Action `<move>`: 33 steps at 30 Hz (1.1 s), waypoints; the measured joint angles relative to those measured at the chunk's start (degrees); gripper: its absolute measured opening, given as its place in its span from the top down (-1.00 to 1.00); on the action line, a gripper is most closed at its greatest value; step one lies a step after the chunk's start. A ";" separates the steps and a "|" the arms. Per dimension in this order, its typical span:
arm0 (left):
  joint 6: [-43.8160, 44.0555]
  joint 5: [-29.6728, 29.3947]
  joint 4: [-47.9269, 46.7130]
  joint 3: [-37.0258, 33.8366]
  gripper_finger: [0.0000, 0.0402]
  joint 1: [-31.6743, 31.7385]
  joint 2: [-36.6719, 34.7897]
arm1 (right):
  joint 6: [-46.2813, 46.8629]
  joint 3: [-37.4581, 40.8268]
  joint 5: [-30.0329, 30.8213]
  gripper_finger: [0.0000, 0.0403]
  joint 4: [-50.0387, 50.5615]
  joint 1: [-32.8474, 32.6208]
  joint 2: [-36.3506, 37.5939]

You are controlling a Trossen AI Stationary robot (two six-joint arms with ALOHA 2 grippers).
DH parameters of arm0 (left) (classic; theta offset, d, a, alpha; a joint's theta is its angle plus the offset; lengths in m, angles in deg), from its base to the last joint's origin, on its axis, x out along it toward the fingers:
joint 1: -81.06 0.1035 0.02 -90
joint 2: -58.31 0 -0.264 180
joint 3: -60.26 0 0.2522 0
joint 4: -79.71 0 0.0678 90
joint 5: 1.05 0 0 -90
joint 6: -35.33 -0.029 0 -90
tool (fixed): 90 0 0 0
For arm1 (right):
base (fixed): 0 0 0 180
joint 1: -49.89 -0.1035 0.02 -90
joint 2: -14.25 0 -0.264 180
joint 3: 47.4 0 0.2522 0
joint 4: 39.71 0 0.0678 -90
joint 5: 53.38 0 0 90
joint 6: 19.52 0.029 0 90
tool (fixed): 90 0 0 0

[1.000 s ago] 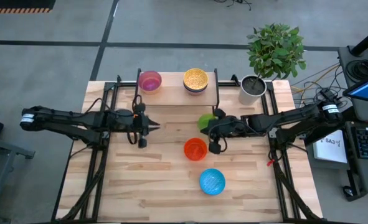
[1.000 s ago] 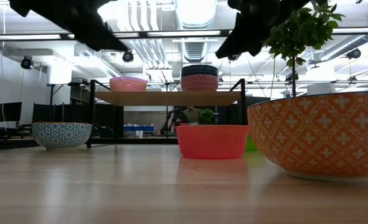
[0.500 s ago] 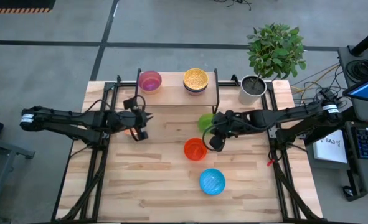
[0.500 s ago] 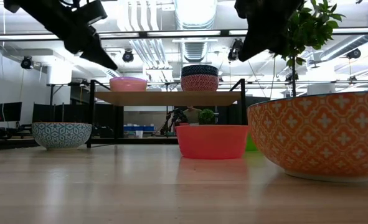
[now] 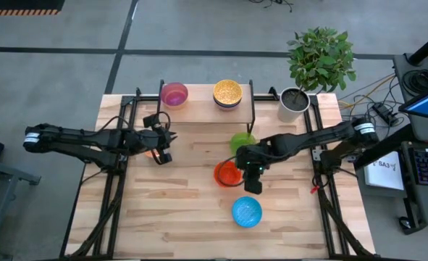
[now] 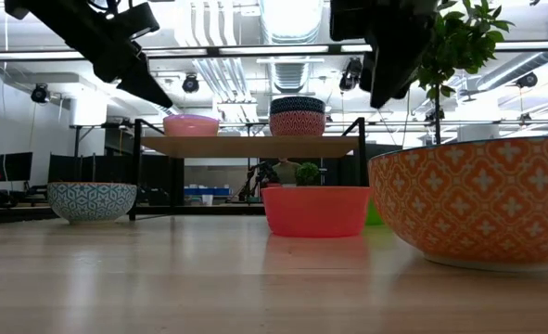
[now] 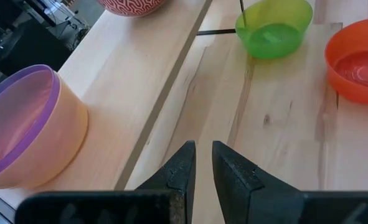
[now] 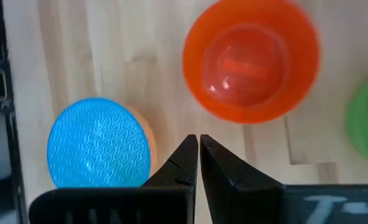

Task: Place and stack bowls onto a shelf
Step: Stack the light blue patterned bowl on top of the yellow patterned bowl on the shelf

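Right claw closed, empty.

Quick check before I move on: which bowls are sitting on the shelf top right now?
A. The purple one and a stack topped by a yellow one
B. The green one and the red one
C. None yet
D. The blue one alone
A: the high view shows the purple bowl and the yellow-topped stack on the shelf, while the green bowl, red bowl and blue bowl sit on the table.
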 joint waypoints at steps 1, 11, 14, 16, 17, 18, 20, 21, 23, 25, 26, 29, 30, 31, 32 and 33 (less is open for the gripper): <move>0.00 0.00 0.05 0.00 0.82 0.00 0.00 | -0.65 -0.26 -0.54 0.96 0.30 -0.05 -0.55; 0.00 -0.02 0.04 0.00 0.82 0.00 0.00 | 4.73 -2.62 -2.51 0.80 5.03 -2.50 -2.98; 0.00 -0.04 0.07 0.00 0.82 0.00 -0.01 | 6.33 -3.50 -2.59 0.62 5.33 -4.22 -3.35; 0.00 -0.03 0.12 0.00 0.82 0.00 0.00 | 8.10 -4.08 -2.03 0.49 5.38 -5.49 -3.78; 0.00 -0.04 0.28 0.00 0.82 0.00 0.00 | 8.88 -4.57 -1.61 0.43 5.53 -6.02 -4.20; 0.00 -0.04 0.31 0.00 0.82 0.00 0.00 | 9.49 -5.05 -1.64 0.37 5.50 -6.55 -4.60; 0.00 -0.04 0.39 0.00 0.82 0.00 0.00 | 9.72 -6.34 -1.65 0.27 5.59 -7.51 -5.74; 0.00 -0.04 0.48 0.00 0.82 0.00 0.00 | 9.55 -7.16 -1.63 0.23 5.66 -7.83 -6.41; 0.00 -0.04 0.37 0.00 0.82 0.00 0.00 | 9.32 -9.13 -1.59 0.18 6.17 -8.21 -7.93; 0.00 -0.04 0.37 0.00 0.82 0.00 0.00 | 9.26 -11.61 -1.58 0.15 8.94 -8.40 -9.76; 0.00 -0.04 0.38 0.00 0.82 0.00 -0.02 | 9.24 -12.98 -1.55 0.14 10.87 -8.56 -10.70; 0.00 -0.04 0.37 0.00 0.82 0.00 -0.02 | 8.60 -16.27 -1.30 0.14 15.52 -9.28 -13.27; 0.00 -0.04 0.38 0.00 0.82 0.00 -0.02 | 8.46 -16.79 -1.32 0.15 16.18 -9.68 -14.04; 0.00 -0.04 0.38 0.00 0.82 0.00 -0.02 | 8.46 -17.18 -1.36 0.15 16.38 -10.04 -14.69; 0.00 -0.04 0.38 0.00 0.82 0.00 -0.02 | 8.48 -17.37 -1.39 0.15 16.15 -10.45 -15.21; 0.00 -0.04 0.34 0.00 0.82 0.00 -0.02 | 8.50 -17.50 -1.44 0.15 16.13 -10.78 -15.79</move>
